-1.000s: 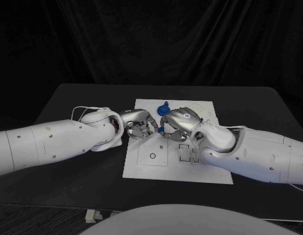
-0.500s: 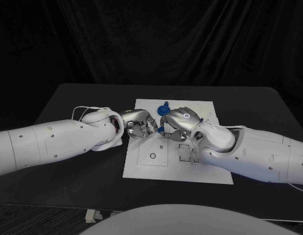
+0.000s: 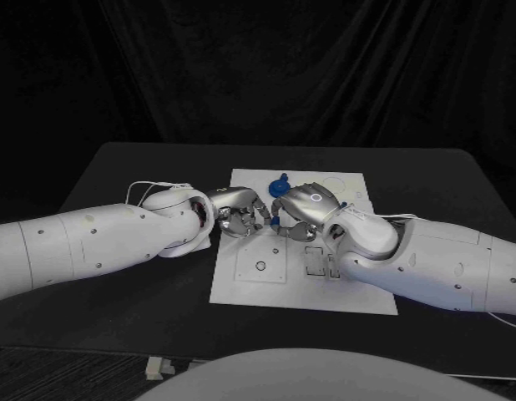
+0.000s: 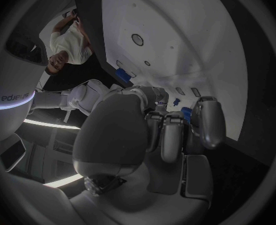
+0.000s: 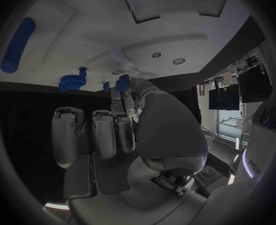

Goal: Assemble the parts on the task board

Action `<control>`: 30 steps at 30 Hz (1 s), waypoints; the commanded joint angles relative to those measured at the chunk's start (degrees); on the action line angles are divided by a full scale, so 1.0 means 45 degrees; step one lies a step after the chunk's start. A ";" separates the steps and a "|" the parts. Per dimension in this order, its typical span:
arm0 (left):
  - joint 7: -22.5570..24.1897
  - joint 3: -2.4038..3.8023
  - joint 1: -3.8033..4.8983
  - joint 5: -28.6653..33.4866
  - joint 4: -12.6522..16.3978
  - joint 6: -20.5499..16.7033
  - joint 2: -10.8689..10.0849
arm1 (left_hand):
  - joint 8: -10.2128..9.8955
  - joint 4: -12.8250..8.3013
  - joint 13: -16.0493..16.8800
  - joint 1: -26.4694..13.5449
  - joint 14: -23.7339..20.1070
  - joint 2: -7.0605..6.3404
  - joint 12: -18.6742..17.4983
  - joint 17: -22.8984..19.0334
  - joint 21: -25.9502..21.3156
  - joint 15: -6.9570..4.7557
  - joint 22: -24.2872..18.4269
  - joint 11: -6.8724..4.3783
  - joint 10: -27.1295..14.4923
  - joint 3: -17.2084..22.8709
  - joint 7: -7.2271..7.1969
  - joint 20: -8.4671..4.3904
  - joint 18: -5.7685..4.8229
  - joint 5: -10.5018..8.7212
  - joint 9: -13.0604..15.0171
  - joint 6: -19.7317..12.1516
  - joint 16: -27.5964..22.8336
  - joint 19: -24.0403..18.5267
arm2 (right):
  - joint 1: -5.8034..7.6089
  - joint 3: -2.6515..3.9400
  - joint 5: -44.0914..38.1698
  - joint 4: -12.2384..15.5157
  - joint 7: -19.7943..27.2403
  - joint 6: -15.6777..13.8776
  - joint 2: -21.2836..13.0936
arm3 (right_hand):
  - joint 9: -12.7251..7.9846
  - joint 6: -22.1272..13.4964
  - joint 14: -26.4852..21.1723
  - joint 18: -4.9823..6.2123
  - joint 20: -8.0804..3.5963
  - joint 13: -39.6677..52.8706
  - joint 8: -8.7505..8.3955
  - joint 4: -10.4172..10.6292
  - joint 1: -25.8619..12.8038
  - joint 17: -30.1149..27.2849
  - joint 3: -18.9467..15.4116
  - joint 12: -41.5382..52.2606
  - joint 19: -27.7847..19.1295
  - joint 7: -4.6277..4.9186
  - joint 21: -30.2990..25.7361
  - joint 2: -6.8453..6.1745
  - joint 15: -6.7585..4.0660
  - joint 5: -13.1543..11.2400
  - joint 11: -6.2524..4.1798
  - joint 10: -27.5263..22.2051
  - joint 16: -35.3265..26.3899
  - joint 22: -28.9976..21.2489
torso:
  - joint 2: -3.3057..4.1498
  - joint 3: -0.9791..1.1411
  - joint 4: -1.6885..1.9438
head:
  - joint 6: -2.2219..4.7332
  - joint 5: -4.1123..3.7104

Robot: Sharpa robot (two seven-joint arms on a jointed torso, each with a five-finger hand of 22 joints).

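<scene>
The white task board lies in the middle of the table. My two hands meet over its far left part. My right hand has its fingers curled round a small blue part. My left hand is close against it on the other side, fingers folded side by side; whether it also grips the part is hidden. A blue gear and a blue cylinder rest on the board. Another blue piece shows just behind my right hand.
The near half of the board has a round hole and rectangular slots. The black table runs wide on both sides of the board. My arms cross the board's middle from both sides.
My left hand has stayed in place beside my right hand. The small blue part stays between the two hands.
</scene>
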 commanded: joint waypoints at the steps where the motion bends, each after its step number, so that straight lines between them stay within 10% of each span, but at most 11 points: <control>1: 0.0038 0.0008 -0.0028 0.0084 -0.0013 0.0187 0.0055 | -0.0075 -0.0067 0.2257 -0.0096 0.1159 0.0022 -0.0077 0.3138 -0.0104 0.0074 0.2136 0.0072 0.0352 0.0060 -0.0009 0.0059 0.0138 -0.0079 -0.0088 -0.0200 -0.0070 -0.0091 | 0.0025 0.0011 -0.0051 0.0005 0.0030 0.0045 0.0031 | 0.0022 -0.0090 0.0936 0.0095 -0.0093 0.3355 0.0028 0.0012 0.0085 0.1760 0.0062 0.0033 0.0752 -0.0030 -0.0044 -0.0066 -0.0044 -0.0037 -0.0031 0.1326 -0.0087 0.2950 | 0.0000 0.0000 0.0002 | -0.0001 0.0007; 22: -0.0206 0.0008 -0.0057 0.0084 -0.0068 0.0387 -0.0049 | 0.0013 -0.0086 0.2119 -0.0190 0.1069 0.0094 -0.0224 0.3007 -0.0285 0.0088 0.2079 0.0095 0.0209 0.0082 0.0028 0.0082 0.0183 -0.0108 -0.0275 -0.0220 -0.0163 -0.0224 | 0.0101 0.0012 -0.0051 -0.0135 -0.0029 0.0365 0.0053 | 0.0083 -0.0128 0.0898 0.0118 -0.0078 0.3355 0.0016 -0.0039 0.0146 0.1629 0.0188 0.0033 0.0703 -0.0017 -0.0135 -0.0060 -0.0030 -0.0114 -0.0018 0.1326 -0.0156 0.2918 | -0.0003 -0.0013 -0.0002 | -0.0001 0.0075; 30: -0.0115 0.0009 -0.0057 0.0084 0.0154 0.0009 -0.0482 | 0.0092 -0.0117 0.2125 -0.0214 0.1067 0.0117 -0.0212 0.3005 -0.0272 0.0126 0.2083 0.0151 0.0212 0.0081 0.0081 0.0108 0.0178 -0.0095 -0.0317 -0.0022 -0.0163 -0.0228 | 0.0670 0.0012 -0.0051 -0.0245 -0.0322 0.1746 0.0143 | 0.0126 -0.0150 0.0867 0.0140 -0.0069 0.3355 0.0009 -0.0079 0.0168 0.1525 0.0243 0.0033 0.0655 -0.0003 -0.0222 -0.0096 -0.0021 -0.0231 -0.0007 0.1326 -0.0211 0.2887 | -0.0005 -0.0005 0.0002 | -0.0001 0.0051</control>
